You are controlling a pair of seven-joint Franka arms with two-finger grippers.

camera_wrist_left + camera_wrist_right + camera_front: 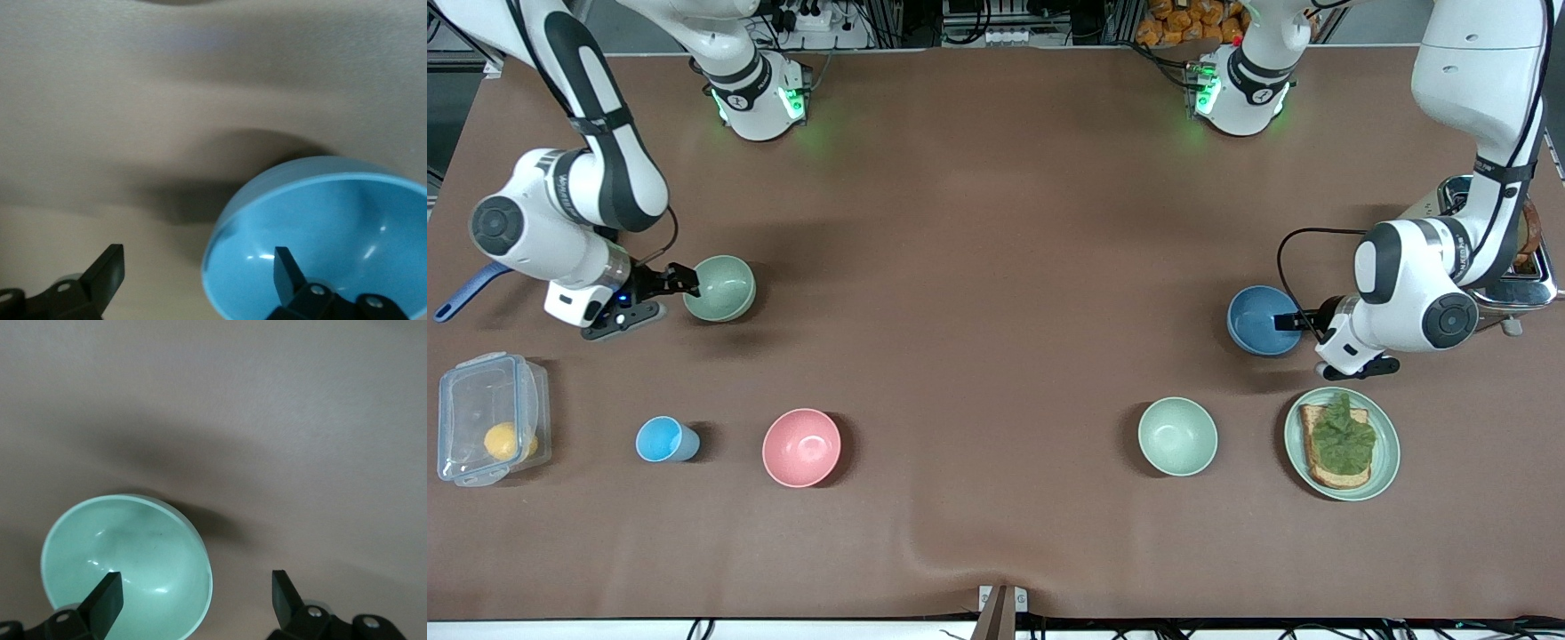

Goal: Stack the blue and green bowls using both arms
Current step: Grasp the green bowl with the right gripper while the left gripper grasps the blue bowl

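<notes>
Brown worktop (996, 267): my left pincer (1288, 322) and right pincer (680, 281) stand apart, each straddling a rim; blue bowl (1258, 320) and green bowl (722, 287) look light, stiff, slippery.

Four bowls (720, 287) (one pink), one cup (663, 439), one plate (1385, 462)

Only lettering: small dark print on each arm's white forearm casing, right arm (560, 191) & left arm (1463, 258); looks like a maker's name, too small to read. No other text.

Toaster (1507, 267) mostly hidden, prob. by arm
</notes>
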